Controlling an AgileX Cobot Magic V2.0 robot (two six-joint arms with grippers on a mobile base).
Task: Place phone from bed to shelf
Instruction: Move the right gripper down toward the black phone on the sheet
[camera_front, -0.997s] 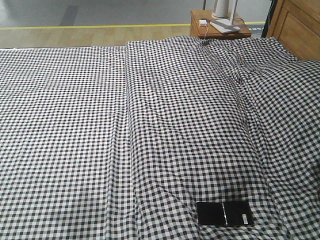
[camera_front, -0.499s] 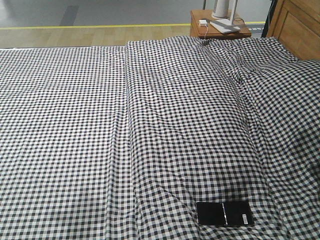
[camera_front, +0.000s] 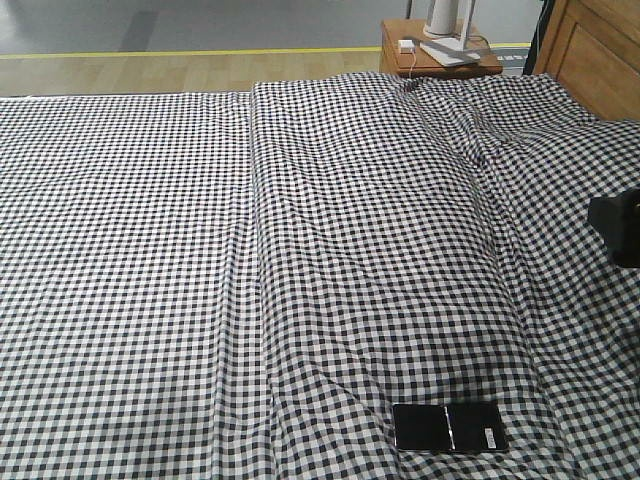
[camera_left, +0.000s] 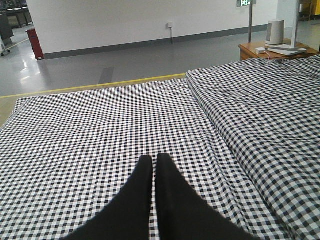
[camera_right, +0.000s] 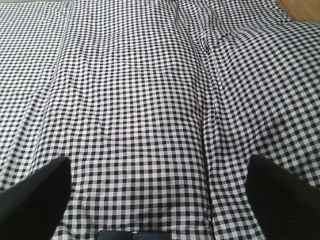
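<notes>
**Holdings at the bed, left to right: phone on the sheet, neither of my grippers on it**

1. Small red cabinet (camera_left: 36, 42), far left against the white wall, standing on the grey glossy floor (camera_left: 125, 62). A yellow floor line runs along the far edge of the bed.

2. My left gripper (camera_left: 153, 159): two black tapered fingers pressed together with only a hairline between them and nothing clamped. It hangs over the left part of the sheet.

3. Large bed with a black-and-white small-check gingham sheet (camera_front: 150, 250). The cloth is rumpled, and long folds run from the near edge to the far edge.

4. Thin glossy black rectangular phone (camera_front: 448, 427) with a crease across its middle and a small white sticker near its right end. It lies flat on the sheet near the bed's front edge, right of centre. In the right wrist view only its top edge shows (camera_right: 132, 234), at the bottom of the frame.

5. My right gripper (camera_right: 157, 159): black fingers (camera_right: 35, 200) spread wide and holding nothing. It is above the sheet, with the phone low between the two fingers and touching neither.

6. Small brown wooden nightstand (camera_front: 395, 55) beyond the bed's far right corner, carrying white objects too small to identify.

7. A black part of my right arm (camera_front: 618, 228), cut off by the right frame edge of the front view.

8. Light wooden panelled headboard (camera_front: 600, 60), top right.
</notes>
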